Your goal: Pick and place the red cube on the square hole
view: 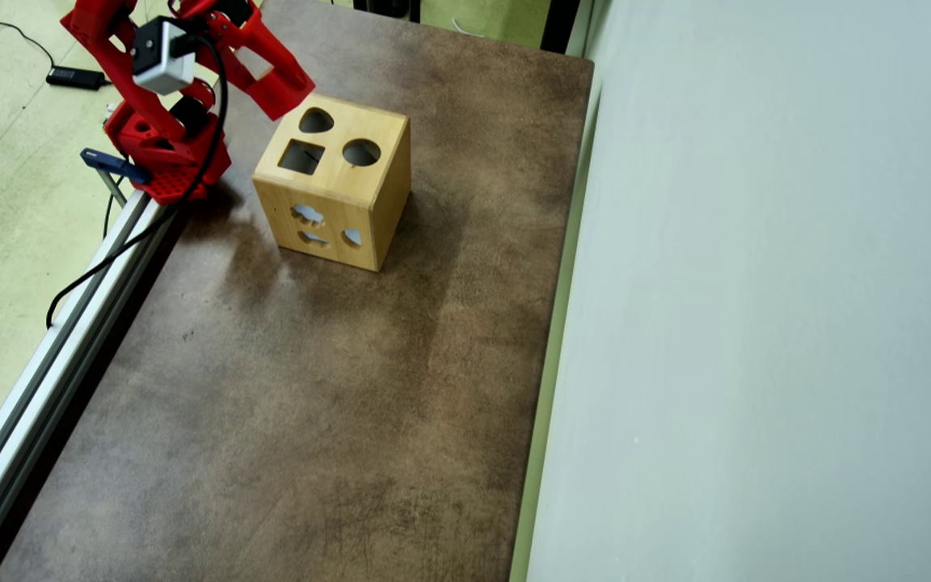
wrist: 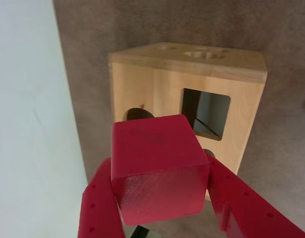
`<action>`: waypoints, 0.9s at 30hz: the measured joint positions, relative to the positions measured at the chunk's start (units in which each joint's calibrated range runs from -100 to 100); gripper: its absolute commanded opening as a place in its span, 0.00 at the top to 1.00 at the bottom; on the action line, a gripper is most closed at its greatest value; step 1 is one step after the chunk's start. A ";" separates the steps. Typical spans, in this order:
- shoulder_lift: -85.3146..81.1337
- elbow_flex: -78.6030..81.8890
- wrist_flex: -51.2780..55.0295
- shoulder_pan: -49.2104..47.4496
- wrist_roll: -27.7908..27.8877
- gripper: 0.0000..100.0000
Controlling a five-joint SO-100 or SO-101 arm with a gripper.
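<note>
Between the two red fingers of the end effector, the red cube is clamped on its side faces, with its near and upper faces showing in the wrist view. Just beyond it stands the wooden box, and the square hole appears up and to the right of the cube, not yet in line with it. In the overhead view the square hole lies on the box's top face beside a round cutout and a teardrop cutout, with the arm near the box's far left corner; the cube is visible there at the fingertips. My judgement: carry the cube over the square opening, turn it until its edges run parallel to the hole's, lower it partway, then release. The fit looks snug, so a skewed cube would likely catch on the rim.
</note>
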 measured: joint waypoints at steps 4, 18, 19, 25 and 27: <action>0.00 4.79 0.00 -1.22 -0.49 0.93; 0.08 14.63 0.00 -1.65 -0.49 0.93; 0.25 14.63 0.00 -1.65 -0.49 0.93; 5.51 14.63 0.00 -1.58 -0.49 0.93; 6.02 14.63 0.00 -1.58 -0.49 0.93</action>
